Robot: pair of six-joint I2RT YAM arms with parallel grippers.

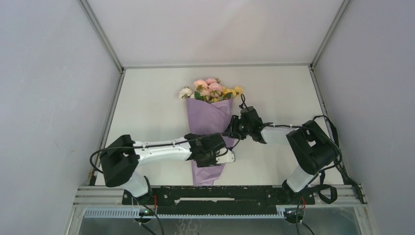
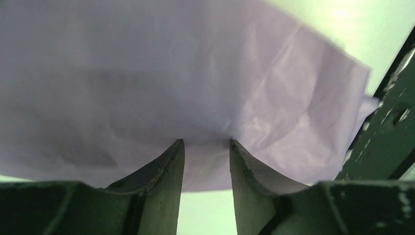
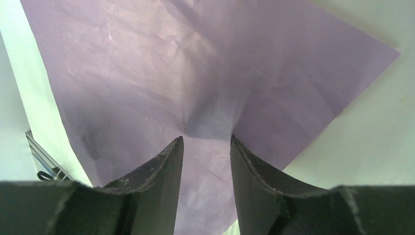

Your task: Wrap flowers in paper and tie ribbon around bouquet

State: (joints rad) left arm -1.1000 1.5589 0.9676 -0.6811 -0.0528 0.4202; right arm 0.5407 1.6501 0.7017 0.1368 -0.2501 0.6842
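White table (image 1: 147, 98), grey walls (image 1: 49, 73). Bouquet (image 1: 210, 115) blooms toward twelve o'clock; left gripper (image 2: 206, 142) fingers apart against paper (image 2: 147, 73); right gripper (image 3: 206, 138), three o'clock, fingers also apart.

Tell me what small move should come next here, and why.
Probably close the right gripper on the paper: its jaws stand apart over the wrap's right side, the left gripper's stand apart over its narrow lower part, and no ribbon shows around the flowers yet.
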